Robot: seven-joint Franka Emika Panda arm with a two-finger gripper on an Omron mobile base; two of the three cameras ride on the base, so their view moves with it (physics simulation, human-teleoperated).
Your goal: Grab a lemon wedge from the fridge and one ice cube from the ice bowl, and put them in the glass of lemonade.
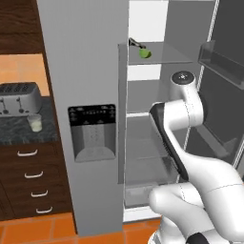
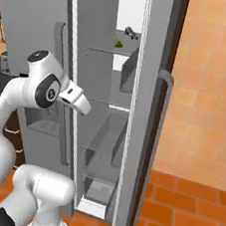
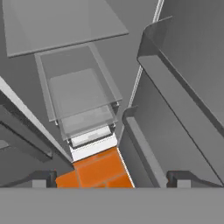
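— One of the two pickups is under way, and it is the first: the fridge (image 1: 90,95) has its right-hand door swung open, and the lemon wedge (image 1: 145,53) sits on an upper glass shelf (image 1: 167,55) inside, nothing holding it.

— Where is the claw (image 3: 111,178) in all this?

— Its two dark tips stand far apart at the bottom of the hand view, wide and empty. The hand camera looks down past the lower shelves and a clear drawer (image 3: 78,94) to the orange floor, so the hand seems pointed well below the wedge.

— So what does the next move call for?

— Probably raising and tilting the hand up toward that upper shelf, then reaching in between the door bins (image 1: 221,62) and the shelf edge to get the tips either side of the wedge. It is tiny, so the approach would need to be well centred.

— And the containers?

— The lower shelves and the drawer look bare. A small dark object (image 1: 137,44) lies just beside the wedge; what it is cannot be told. Out on the tabletop (image 1: 19,128), the glass of lemonade (image 1: 35,122) stands in front of the toaster (image 1: 19,97), holding pale liquid; whether anything floats in it is too small to tell.
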